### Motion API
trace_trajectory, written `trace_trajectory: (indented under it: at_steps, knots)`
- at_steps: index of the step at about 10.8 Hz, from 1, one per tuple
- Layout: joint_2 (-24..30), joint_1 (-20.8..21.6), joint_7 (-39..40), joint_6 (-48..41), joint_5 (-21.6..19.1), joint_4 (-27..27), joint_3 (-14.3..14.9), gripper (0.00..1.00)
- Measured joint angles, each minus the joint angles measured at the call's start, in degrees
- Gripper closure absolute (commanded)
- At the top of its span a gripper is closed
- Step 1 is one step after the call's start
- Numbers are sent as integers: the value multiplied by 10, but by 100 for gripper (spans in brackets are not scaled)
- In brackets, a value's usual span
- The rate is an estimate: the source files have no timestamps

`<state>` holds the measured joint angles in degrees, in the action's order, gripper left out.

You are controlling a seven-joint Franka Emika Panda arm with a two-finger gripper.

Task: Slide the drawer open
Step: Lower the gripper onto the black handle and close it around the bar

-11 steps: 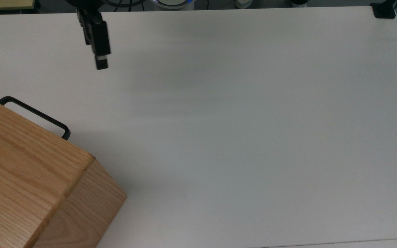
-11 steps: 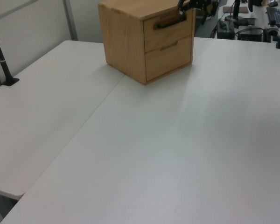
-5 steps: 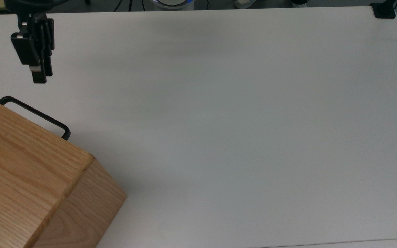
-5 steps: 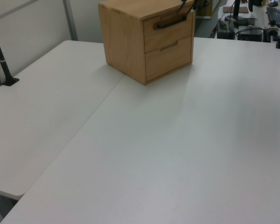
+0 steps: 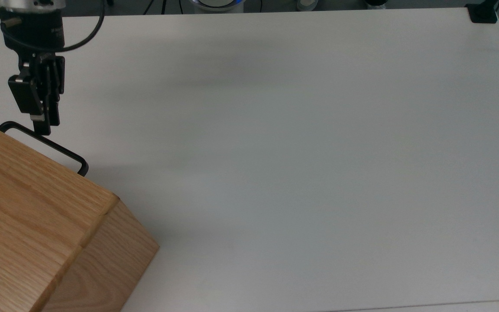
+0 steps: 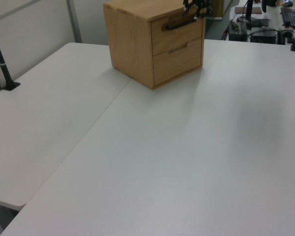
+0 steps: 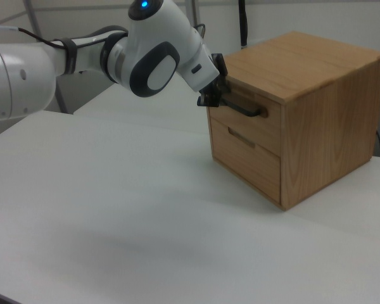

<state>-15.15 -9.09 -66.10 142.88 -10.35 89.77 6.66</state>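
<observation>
The drawer (image 7: 250, 126) is the upper of two in a light oak cabinet (image 7: 323, 114), and its front sits flush with the cabinet. A long black bar handle (image 7: 246, 109) runs across its front. In the top view only this handle (image 5: 59, 149) sticks out from under the cabinet top (image 5: 24, 208). My gripper (image 5: 43, 125) points down at the handle, its tip meeting the bar near the top view's left end. In the right view the gripper (image 7: 216, 96) is at the handle's left end. In the left view the gripper (image 6: 196, 9) hangs over the handle (image 6: 179, 23) on the drawer (image 6: 179, 35).
A second drawer (image 7: 244, 158) with a slim pull lies below. The white table (image 5: 297, 151) stretches wide to the top view's right. A black clamp (image 5: 482, 13) sits on its far corner. A black post (image 6: 2, 64) stands at the left view's left edge. My white arm (image 7: 82, 57) reaches in from the right view's left.
The gripper has travelled toward the top view's left and then down toward the cabinet, ending at the black handle. The drawer has not moved.
</observation>
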Motion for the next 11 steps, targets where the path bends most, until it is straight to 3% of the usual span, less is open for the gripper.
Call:
trace_trajectory:
  at_steps: [6, 8, 9, 11]
  knots:
    - [-19, 0, 0, 1, 6, -5, 0, 63]
    - [-24, 0, 0, 4, 6, -7, 0, 71]
    - [-25, 0, 0, 4, 6, -9, 0, 80]
    - [-27, -1, 1, 8, 9, -12, 0, 83]
